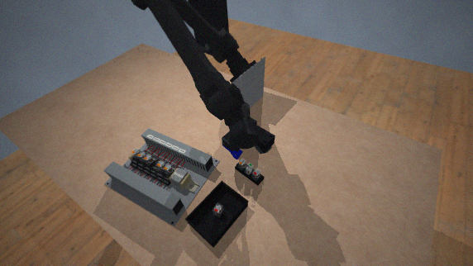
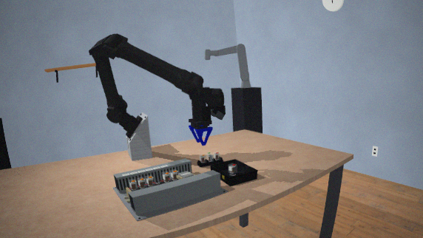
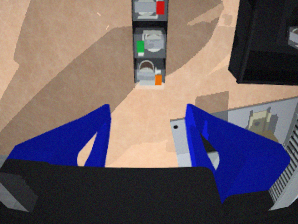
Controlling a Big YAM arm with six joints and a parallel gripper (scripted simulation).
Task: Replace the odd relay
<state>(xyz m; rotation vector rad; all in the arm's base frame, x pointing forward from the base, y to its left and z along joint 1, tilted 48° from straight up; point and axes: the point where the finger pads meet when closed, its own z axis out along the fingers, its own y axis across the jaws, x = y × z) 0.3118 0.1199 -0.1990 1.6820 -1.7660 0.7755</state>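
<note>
The black arm rises from its mount near the table's back edge, bends sharply at the elbow and slopes down over the table. Its wrist points downward. The gripper hangs above the tabletop, its blue fingers parted, holding nothing.
</note>
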